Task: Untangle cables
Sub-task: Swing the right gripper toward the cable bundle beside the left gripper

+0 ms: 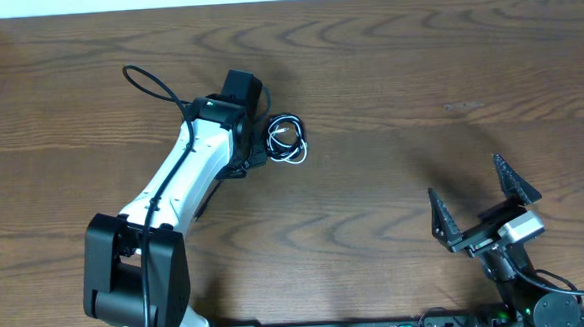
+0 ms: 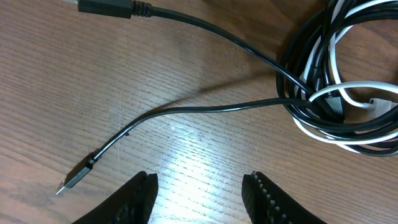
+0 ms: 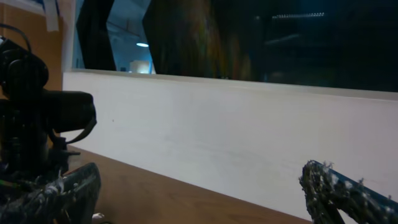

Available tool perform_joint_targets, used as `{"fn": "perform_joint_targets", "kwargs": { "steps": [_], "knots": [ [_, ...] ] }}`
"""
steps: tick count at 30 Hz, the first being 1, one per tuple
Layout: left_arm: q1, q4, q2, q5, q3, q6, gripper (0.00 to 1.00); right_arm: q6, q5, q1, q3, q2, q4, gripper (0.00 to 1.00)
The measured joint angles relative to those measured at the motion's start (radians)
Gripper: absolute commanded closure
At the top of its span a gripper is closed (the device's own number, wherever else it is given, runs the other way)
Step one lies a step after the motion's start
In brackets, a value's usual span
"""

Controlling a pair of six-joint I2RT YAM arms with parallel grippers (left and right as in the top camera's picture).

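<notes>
On the table (image 1: 418, 77), left of centre, cables (image 1: 287, 139) lay in one tangled coil. Left gripper (image 2: 199, 186) was spread, empty, near a loose black plug end (image 2: 76, 177); right gripper (image 1: 465, 177) spread, well apart. Pulling that end hard could have cinched the knot.

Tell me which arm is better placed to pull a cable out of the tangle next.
Left, probably. The left gripper hovers open right beside the loose end of a black cable leading into the tangle. The right gripper is open too, but far off across the table.
</notes>
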Motion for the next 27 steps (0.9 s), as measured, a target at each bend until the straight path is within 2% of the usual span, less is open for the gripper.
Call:
{"fn": "perform_joint_targets", "kwargs": {
  "steps": [7,13,23,27],
  "knots": [
    [0.0,0.002,0.0,0.0,0.0,0.0,0.5,0.0,-0.032,0.0,0.08,0.021,-0.06,0.01],
    [0.0,0.004,0.0,0.001,0.0,0.0,0.5,0.0,-0.044,0.0,0.25,0.15,-0.171,0.01],
    [0.0,0.009,0.0,0.003,-0.001,0.0,0.5,-0.001,-0.091,0.003,0.585,0.628,-0.431,0.01],
    [0.0,0.005,0.0,0.003,-0.002,0.0,0.5,-0.001,-0.146,0.005,0.755,0.848,-0.62,0.01]
  ]
}}
